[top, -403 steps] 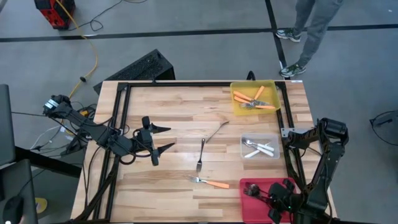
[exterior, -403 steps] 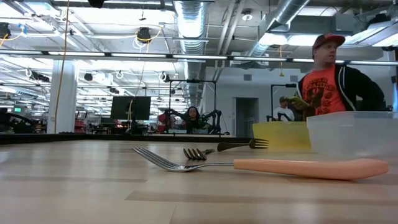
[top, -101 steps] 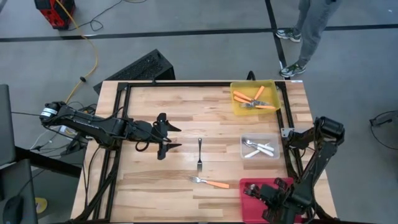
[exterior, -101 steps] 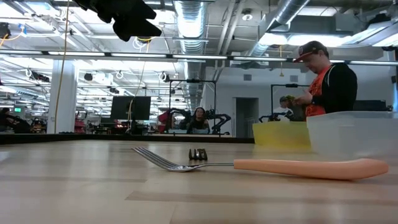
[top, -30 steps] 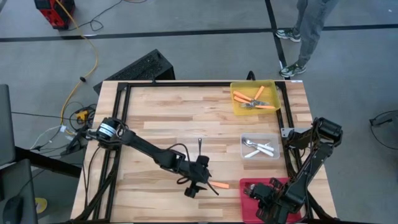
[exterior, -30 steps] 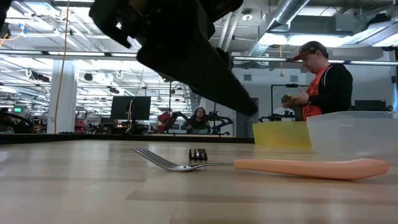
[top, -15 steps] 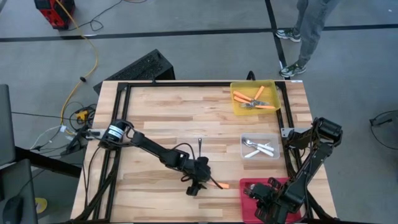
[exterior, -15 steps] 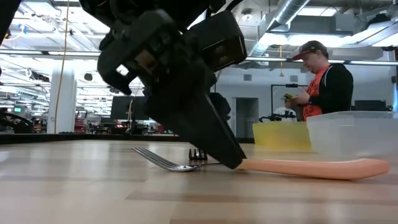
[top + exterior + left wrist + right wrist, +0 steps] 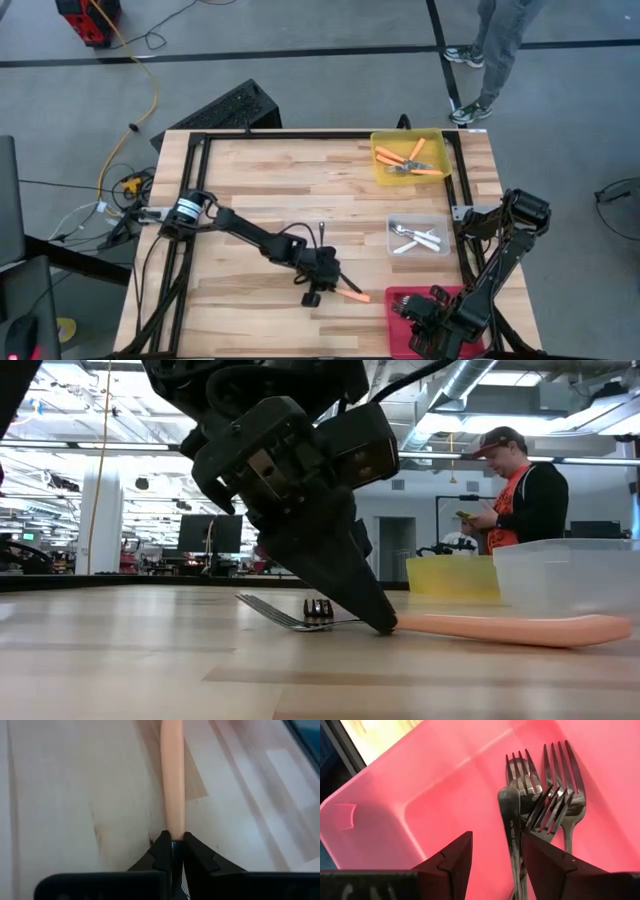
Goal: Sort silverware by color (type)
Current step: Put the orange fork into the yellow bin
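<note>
One fork gripped: left gripper (image 9: 326, 282) clamped on orange-handled fork (image 9: 500, 629).
Right gripper (image 9: 492, 852): fingers apart, empty, over red bin (image 9: 445, 785).

On my wooden table (image 9: 260, 170) stand three bins: a yellow bin (image 9: 384, 176) at the far right corner, a clear bin (image 9: 440, 226) nearer, a red bin (image 9: 400, 299) nearest. A person (image 9: 520, 485) stands beyond the table.
</note>
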Controlling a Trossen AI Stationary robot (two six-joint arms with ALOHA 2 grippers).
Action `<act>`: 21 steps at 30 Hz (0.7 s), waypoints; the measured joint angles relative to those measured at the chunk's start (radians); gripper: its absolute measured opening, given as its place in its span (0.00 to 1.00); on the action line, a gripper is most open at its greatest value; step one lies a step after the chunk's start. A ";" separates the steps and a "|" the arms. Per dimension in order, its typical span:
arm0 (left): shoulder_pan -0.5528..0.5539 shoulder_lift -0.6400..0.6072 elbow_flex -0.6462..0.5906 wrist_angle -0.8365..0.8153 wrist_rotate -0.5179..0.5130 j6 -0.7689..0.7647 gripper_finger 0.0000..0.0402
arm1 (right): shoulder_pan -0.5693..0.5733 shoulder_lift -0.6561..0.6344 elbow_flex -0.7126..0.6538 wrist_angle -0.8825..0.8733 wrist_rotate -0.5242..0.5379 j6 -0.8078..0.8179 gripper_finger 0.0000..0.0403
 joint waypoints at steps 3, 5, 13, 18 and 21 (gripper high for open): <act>0.002 0.002 0.000 0.006 0.011 -0.022 0.02 | 0.000 0.000 0.000 0.008 0.001 0.000 0.48; 0.001 -0.011 -0.001 0.001 0.010 -0.019 0.02 | 0.000 -0.001 0.000 0.016 0.001 -0.004 0.48; 0.008 -0.089 -0.006 -0.067 -0.025 0.000 0.01 | 0.002 -0.044 0.000 0.035 0.056 -0.063 0.48; 0.008 -0.136 -0.006 -0.085 -0.050 0.025 0.01 | 0.003 -0.102 0.000 0.023 0.081 -0.088 0.48; 0.010 -0.183 -0.006 -0.091 -0.066 0.047 0.01 | 0.003 -0.145 0.000 0.016 0.122 -0.116 0.48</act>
